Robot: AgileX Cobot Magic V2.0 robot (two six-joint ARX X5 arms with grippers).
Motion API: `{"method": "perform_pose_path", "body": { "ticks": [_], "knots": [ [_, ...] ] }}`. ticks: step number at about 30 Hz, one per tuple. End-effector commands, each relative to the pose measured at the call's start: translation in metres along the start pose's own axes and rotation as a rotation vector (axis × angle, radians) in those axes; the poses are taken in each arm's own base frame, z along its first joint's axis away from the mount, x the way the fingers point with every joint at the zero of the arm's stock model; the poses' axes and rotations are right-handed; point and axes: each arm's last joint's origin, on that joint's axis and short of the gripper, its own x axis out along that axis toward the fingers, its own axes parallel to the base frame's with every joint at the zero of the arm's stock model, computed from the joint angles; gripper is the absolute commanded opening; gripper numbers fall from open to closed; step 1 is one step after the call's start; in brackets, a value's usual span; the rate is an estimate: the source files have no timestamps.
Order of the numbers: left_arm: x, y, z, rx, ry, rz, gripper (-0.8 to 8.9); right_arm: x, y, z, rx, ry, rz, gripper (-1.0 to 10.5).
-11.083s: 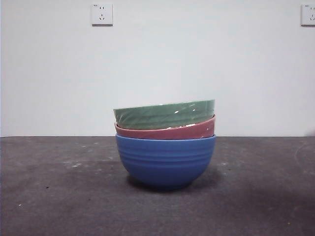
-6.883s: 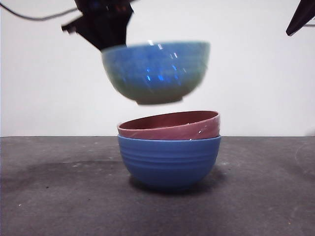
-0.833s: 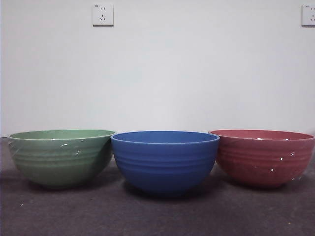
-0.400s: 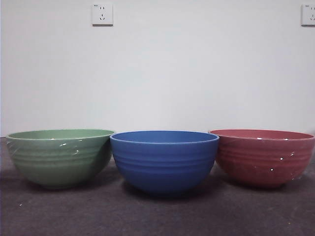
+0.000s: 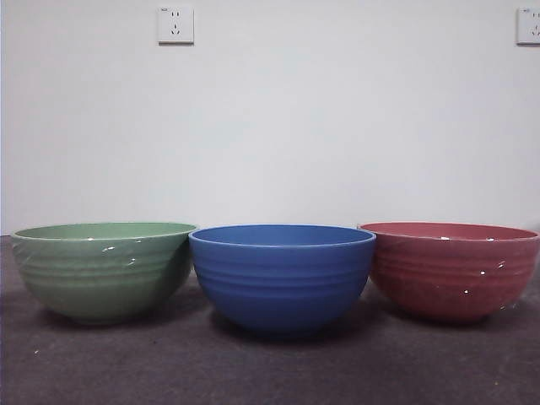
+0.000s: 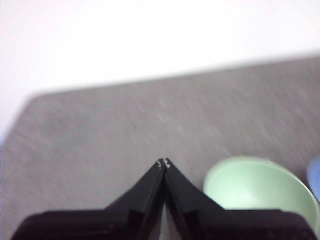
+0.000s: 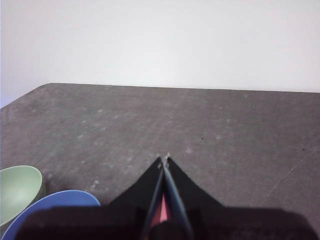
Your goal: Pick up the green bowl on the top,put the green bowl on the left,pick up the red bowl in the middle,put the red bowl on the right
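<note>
Dark grey table (image 5: pixel 270 371) runs under a white wall. Left claw (image 6: pixel 164 162) hangs above it, jaws pressed together and empty, the green bowl (image 6: pixel 257 185) just beside and below. Right claw (image 7: pixel 164 159) is likewise closed on nothing, the red bowl (image 5: pixel 451 268) below it. Between them sits the blue bowl (image 5: pixel 281 274). Both claws have risen; earlier all three were stacked.

We count three bowls in a row across the lower frame, one green bowl (image 5: pixel 103 270) lower left, one blue bowl (image 5: pixel 282 277) lower centre, one red bowl (image 5: pixel 453 268) lower right, two wall sockets (image 5: pixel 175 24) along the top edge.
</note>
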Motion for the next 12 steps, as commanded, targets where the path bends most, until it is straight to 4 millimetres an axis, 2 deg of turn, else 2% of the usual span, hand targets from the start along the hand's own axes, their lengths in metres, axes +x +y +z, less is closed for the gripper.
{"method": "perform_pose_path", "body": {
  "ticks": [1, 8, 12],
  "knots": [
    [0.015, 0.002, -0.037, 0.012, -0.026, 0.071, -0.03, 0.0, 0.0, -0.001, 0.009, 0.001, 0.002, 0.0],
    [0.047, 0.005, -0.108, -0.116, -0.046, 0.137, -0.03, 0.001, 0.0, -0.001, 0.01, 0.003, 0.002, 0.0],
    [0.056, 0.004, -0.129, -0.155, 0.013, 0.13, -0.03, 0.001, 0.0, -0.001, 0.01, 0.007, 0.002, 0.0]
  ]
}}
